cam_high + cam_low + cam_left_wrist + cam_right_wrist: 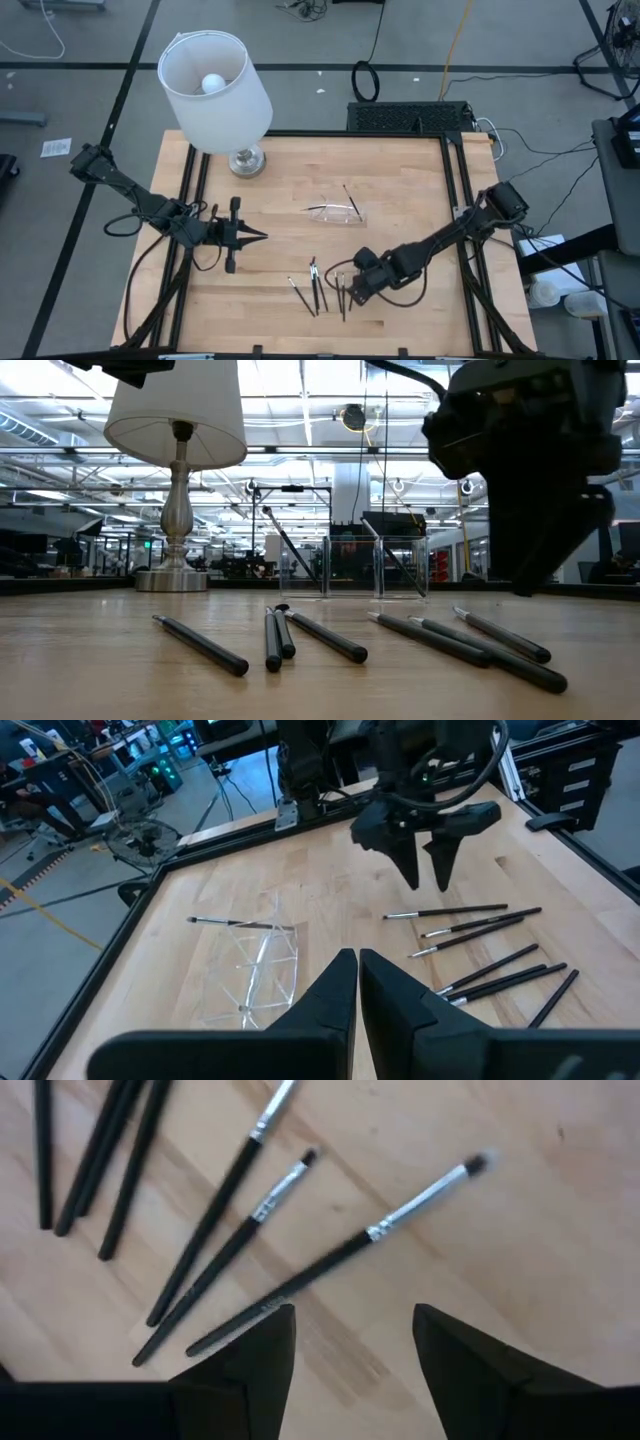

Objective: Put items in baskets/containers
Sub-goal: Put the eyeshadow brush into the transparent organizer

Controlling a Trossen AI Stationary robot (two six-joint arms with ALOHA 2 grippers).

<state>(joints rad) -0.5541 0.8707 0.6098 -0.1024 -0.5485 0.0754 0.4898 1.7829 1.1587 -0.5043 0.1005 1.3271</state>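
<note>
Wooden table (400, 200) in a workshop: right tool (345, 291) open above brushes (318, 290), left tool (262, 237) closed.

Seven slim black makeup brushes (318, 288), silver ferrules, small tips, lie flat on wooden table at about 6 o'clock in high view, loosely fanned in two groups, well apart from tray. Clear shallow oblong plastic tray (340, 213) sits near table centre, at 12 o'clock from loose brushes. Two more black brushes rest tilted in tray, one end of each sticking out.
</note>
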